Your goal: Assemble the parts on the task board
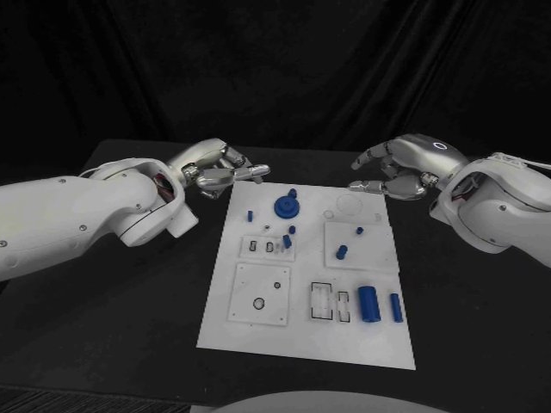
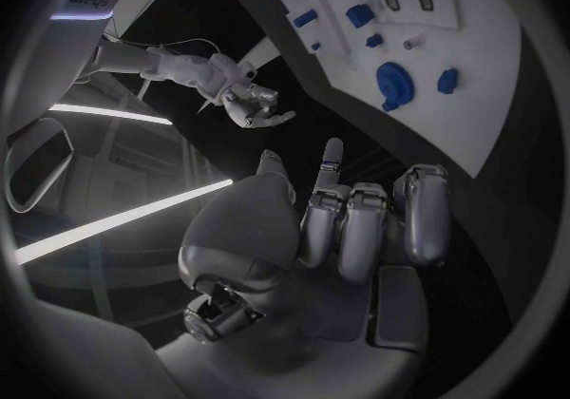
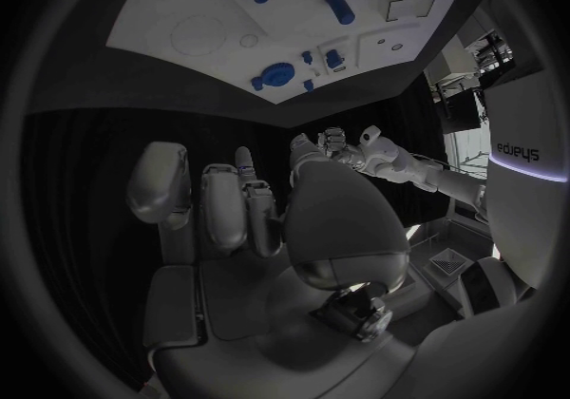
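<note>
The left hand is seen above the black table, just off the far left corner of the task board; its fingers are loosely curled, nothing is held in it, and its fingertips point toward the board's edge without touching it. In the left wrist view the same hand is shown with its fingers partly bent and apart, and no part between them. The white task board lies in the middle of the table, and the blue parts rest on it: a round gear-like part with a short peg just beyond it near the far edge, a small peg at the left, a small peg and another by the slotted block, a small peg and a longer one on the right-hand raised plate, and a thick cylinder beside a slimmer one toward the near right. The right hand is held over the far right corner of the board, fingers curved downward and apart, with nothing gripped; the right wrist view shows its fingers bent and empty as well.
</note>
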